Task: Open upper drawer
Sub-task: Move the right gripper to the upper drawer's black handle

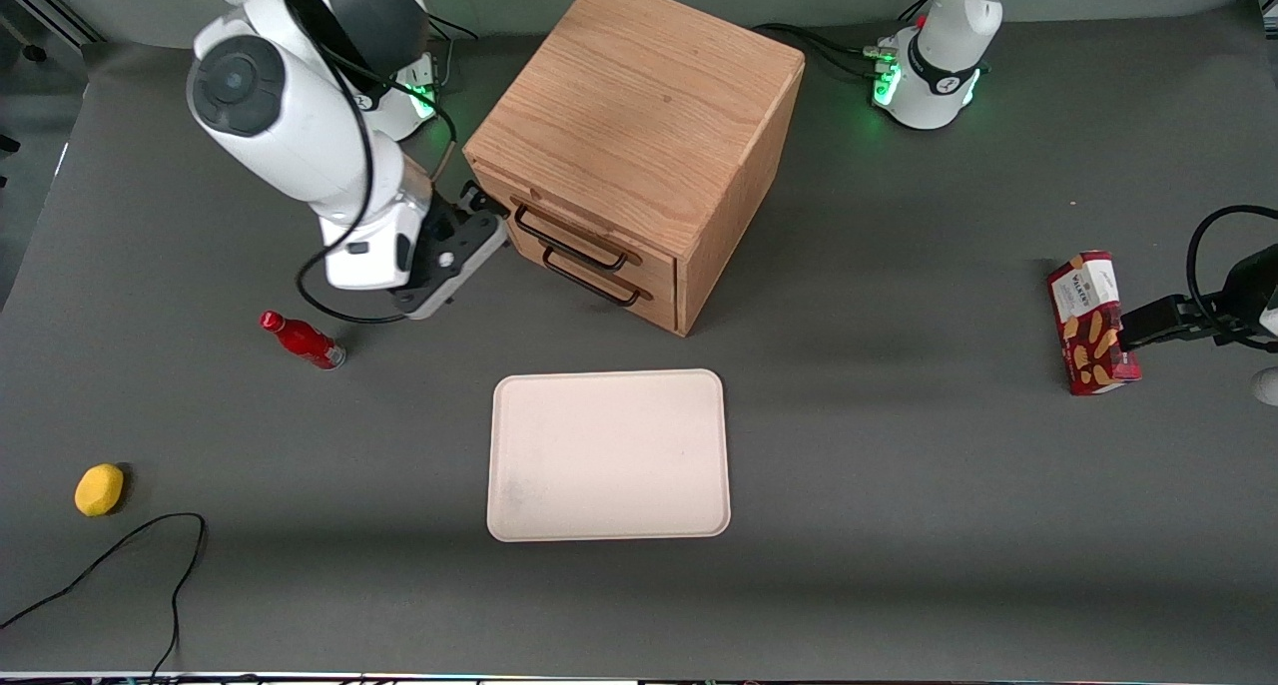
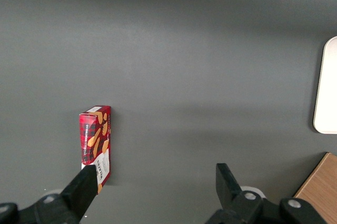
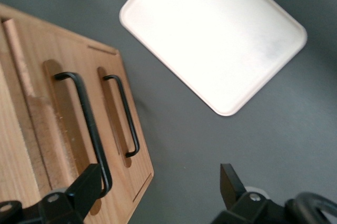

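At the cabinet's point(image 1: 639, 116) front corner toward the working arm's end of the desk point(image 1: 899, 525), the tool point(image 1: 477, 218) stands with jaws apart, holding nothing. Both fingers are still above and short of the upper drawer's point(image 1: 569, 228) handle point(image 3: 87, 118), whose long axis runs along the drawer front.

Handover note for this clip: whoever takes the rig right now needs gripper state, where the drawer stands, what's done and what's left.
Gripper: open, empty, off the working-arm end of the upper drawer's handle, both fingers still above and short of the bar, nothing clamped.
Upper drawer: looks shut, about flush with the lower drawer in the wooden cabinet.
Under way: approach to the handle.
Left: straddle the bar, close, pull outward. The tray lies on the table in front of the cabinet.
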Controlling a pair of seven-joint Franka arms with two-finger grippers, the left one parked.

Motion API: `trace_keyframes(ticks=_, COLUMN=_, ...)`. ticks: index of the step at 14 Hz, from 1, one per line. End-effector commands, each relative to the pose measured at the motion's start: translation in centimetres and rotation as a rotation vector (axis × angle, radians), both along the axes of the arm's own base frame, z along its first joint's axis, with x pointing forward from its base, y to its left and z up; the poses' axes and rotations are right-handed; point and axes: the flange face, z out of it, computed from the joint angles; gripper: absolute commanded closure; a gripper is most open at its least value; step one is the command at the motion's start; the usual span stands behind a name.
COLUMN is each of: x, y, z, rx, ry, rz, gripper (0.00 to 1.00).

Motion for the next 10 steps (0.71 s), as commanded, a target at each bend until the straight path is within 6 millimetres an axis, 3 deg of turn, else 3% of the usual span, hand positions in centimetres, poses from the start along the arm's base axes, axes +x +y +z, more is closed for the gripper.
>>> trace_keyframes(ticks=1, x=-0.8, y=1.6, z=-1.5, rx=0.046, ry=0.06, rz=0.057, gripper=0.0)
trace_keyframes(ticks=7, x=-3.1, y=3.5, z=-7.8, rx=0.036, ry=0.106, rz=0.085, gripper=0.0)
trace_keyframes(ticks=10, x=-3.7, y=4.5, z=-9.0, rx=0.036, ry=0.123, rz=0.099, gripper=0.0)
